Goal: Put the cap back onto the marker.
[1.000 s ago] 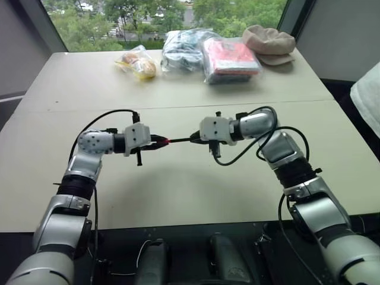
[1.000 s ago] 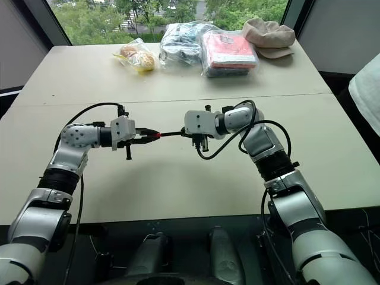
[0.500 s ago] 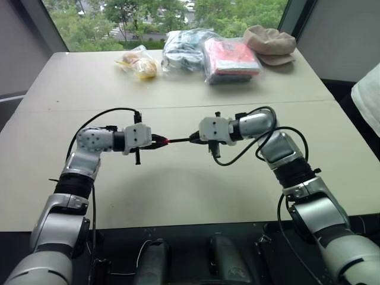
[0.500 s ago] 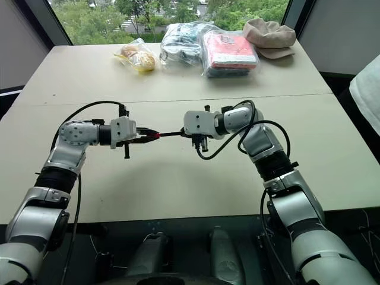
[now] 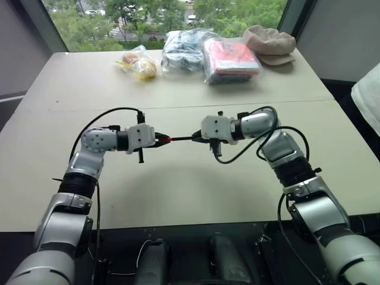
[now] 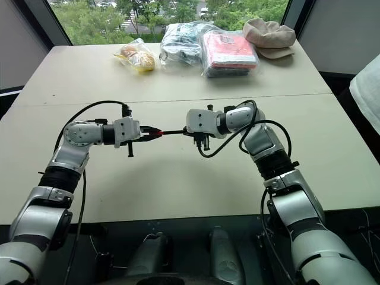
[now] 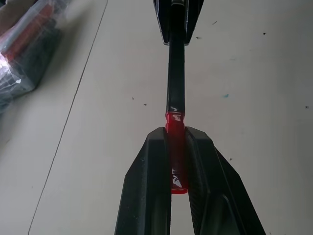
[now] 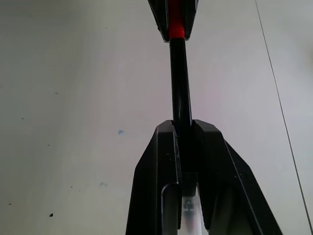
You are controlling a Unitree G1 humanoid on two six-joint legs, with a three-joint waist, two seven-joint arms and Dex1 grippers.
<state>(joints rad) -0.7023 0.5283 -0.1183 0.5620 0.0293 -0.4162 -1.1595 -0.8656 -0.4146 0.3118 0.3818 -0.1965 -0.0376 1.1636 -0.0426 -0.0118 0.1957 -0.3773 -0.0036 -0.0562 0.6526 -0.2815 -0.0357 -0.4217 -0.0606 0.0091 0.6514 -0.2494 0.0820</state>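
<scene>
Above the middle of the table, the thin black marker [image 5: 181, 139] hangs level between my two grippers. My right gripper [image 5: 195, 138] is shut on its black barrel [image 8: 180, 83]. Facing it, my left gripper [image 5: 159, 141] is shut on the small red cap [image 7: 176, 147]. The cap sits in line with the marker and meets its end, with no gap showing between them. In the right wrist view the cap [image 8: 176, 25] shows red between the left gripper's fingers. The cap's inside and the marker's tip are hidden.
Along the table's far edge lie a yellow bun packet [image 5: 138, 64], a clear bag of dark items [image 5: 183, 48], a red packet in plastic [image 5: 230, 58] and a beige hat [image 5: 270, 43]. Bare tabletop [image 5: 178, 184] lies under the grippers. White cloth [image 5: 368, 101] shows at the right.
The left gripper has rolled slightly about its own axis. Both hands stay in place, still joined by the marker and cap.
</scene>
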